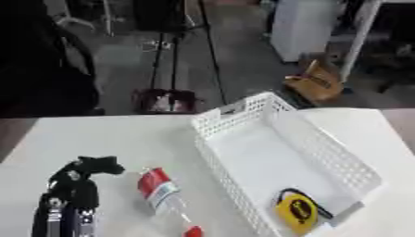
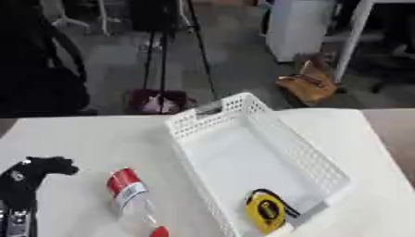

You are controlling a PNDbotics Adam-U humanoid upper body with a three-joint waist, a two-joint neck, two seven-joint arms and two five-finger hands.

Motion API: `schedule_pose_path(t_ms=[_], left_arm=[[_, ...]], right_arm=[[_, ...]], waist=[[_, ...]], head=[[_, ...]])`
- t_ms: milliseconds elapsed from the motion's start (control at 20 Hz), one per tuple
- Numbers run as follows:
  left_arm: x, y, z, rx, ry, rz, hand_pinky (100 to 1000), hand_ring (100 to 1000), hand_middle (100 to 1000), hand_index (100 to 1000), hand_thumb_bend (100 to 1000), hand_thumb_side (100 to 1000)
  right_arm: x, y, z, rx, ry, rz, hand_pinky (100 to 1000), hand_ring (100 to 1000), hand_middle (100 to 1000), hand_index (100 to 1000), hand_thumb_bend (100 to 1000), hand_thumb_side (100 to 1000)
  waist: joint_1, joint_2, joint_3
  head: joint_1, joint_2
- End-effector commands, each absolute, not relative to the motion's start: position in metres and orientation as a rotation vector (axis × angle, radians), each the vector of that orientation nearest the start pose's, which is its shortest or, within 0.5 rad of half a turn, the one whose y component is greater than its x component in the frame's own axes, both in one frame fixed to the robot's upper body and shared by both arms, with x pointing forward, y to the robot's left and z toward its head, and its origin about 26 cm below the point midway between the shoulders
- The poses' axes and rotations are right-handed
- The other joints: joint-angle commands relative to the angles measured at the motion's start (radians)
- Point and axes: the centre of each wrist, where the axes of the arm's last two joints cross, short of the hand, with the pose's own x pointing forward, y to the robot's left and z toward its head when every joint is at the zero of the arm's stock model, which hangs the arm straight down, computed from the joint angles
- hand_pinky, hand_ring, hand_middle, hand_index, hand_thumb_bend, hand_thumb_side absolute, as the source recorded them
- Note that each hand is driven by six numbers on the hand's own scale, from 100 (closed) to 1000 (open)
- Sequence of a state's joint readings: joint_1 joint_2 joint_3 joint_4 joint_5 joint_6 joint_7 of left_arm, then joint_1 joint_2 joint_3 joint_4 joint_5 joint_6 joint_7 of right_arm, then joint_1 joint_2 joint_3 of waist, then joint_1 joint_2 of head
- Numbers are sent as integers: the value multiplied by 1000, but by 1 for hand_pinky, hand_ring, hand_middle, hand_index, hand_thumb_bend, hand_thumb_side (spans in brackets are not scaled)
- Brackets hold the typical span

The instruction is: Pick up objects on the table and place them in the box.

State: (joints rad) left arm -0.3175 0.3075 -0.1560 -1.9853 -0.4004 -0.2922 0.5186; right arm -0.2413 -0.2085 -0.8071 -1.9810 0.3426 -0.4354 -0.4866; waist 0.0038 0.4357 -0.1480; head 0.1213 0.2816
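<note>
A clear bottle with a red and white label and a red cap lies on its side on the white table, left of the white mesh box. A yellow and black tape measure lies inside the box at its near end. My left hand is at the lower left, just left of the bottle and apart from it, its black fingers curled with nothing in them. The right hand shows in no view.
Beyond the table's far edge the floor holds a tripod, a dark red bag, a brown bag and a white cabinet. A dark shape stands at the far left.
</note>
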Motion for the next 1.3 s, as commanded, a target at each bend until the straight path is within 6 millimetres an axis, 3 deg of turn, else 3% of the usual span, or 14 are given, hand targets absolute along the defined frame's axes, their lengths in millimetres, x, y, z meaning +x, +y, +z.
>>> schedule_pose_path(t_ms=[50,800,900,950,1100,1200,1300], left_arm=[[298,217,193,-673,3432,165,710,573,533,716,100,904],[298,216,194,-665,3432,176,707,574,534,718,100,902],[298,218,195,-682,3424,187,707,580,549,744,100,885],[299,222,197,-707,3408,221,727,614,613,817,100,823],[302,251,229,-1055,3165,746,809,749,754,937,100,764],[302,263,249,-1267,2975,1041,819,764,771,949,100,763],[300,273,267,-1401,2752,1335,871,844,859,1000,100,827]], right_arm=[[221,-441,202,1731,2765,585,736,555,559,677,100,956],[220,-441,203,1702,2742,618,731,547,553,672,100,929],[220,-442,203,1702,2742,619,731,546,552,672,100,927],[220,-442,203,1702,2741,617,730,546,552,672,100,922],[219,-443,205,1708,2740,602,731,546,551,671,100,908],[220,-443,206,1711,2744,593,731,545,551,671,100,906],[219,-443,207,1715,2744,582,730,545,551,671,100,898]], waist=[[-4,-15,1],[-5,-14,0],[-5,-16,-2],[-4,-18,-2],[6,-38,3],[11,-46,4],[17,-57,3]], head=[[-8,15],[-14,17],[-15,17],[-17,19],[-25,38],[-28,44],[-34,58]])
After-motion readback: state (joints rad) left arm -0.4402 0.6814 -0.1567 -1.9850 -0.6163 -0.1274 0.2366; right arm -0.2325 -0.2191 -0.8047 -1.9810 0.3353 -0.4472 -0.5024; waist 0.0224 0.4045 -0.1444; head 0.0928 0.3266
